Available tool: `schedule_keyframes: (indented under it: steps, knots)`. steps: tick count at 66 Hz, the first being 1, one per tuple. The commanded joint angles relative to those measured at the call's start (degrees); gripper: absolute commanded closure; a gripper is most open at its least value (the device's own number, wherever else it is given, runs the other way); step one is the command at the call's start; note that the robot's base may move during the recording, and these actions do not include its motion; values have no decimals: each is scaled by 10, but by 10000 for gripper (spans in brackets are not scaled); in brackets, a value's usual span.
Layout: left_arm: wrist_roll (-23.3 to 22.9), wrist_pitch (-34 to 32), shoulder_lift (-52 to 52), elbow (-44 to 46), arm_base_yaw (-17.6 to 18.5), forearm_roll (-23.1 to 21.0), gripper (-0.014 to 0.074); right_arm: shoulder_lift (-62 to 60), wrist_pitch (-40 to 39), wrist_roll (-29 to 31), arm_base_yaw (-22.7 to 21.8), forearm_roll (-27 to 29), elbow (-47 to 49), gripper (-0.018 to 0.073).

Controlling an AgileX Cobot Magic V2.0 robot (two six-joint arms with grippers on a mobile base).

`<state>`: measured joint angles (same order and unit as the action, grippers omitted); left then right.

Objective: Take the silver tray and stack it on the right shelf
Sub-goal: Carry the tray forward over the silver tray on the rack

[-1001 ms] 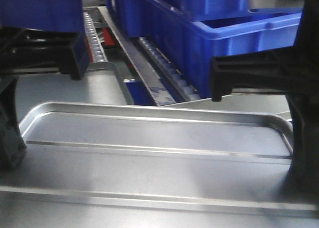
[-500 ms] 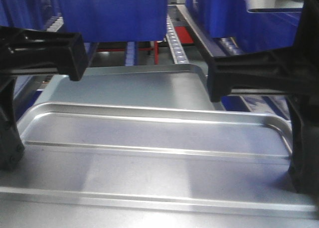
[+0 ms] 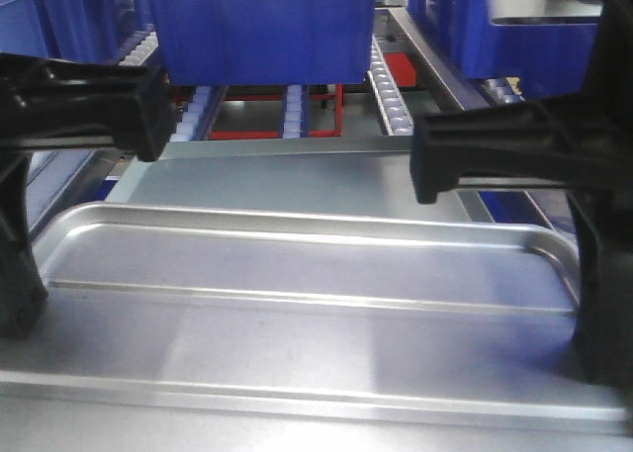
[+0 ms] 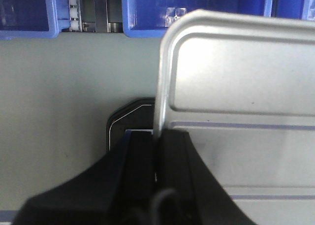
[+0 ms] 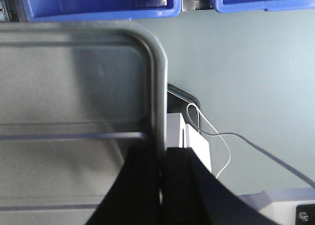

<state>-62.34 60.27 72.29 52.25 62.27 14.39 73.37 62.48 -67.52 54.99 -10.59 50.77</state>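
The silver tray (image 3: 307, 274), shiny with two long raised ribs, fills the lower front view and is held level. My left gripper (image 3: 18, 294) is shut on its left rim, as the left wrist view (image 4: 157, 136) shows, with the tray (image 4: 246, 87) stretching right. My right gripper (image 3: 598, 314) is shut on its right rim, as the right wrist view (image 5: 160, 153) shows, with the tray (image 5: 74, 87) stretching left. The shelf's white roller rails (image 3: 389, 91) run away behind the tray's far rim.
A dull grey flat tray surface (image 3: 287, 180) lies just beyond the held tray. Blue plastic bins (image 3: 267, 27) sit on the rails above and behind it, with more at right (image 3: 514, 37). Red frame bars (image 3: 277, 134) show under the rails. A white cable (image 5: 221, 141) hangs below.
In the front view the bins and roller rails have slid to the right, and a middle blue bin now faces me. The tray stays in the same place between both grippers.
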Motion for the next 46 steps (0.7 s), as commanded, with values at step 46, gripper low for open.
schedule_keyframes:
  steps: [46]
  knots:
    - [-2, -3, -14, 15, 4, 14, 696, -14, 12, 1, -1, -17, 18, 507]
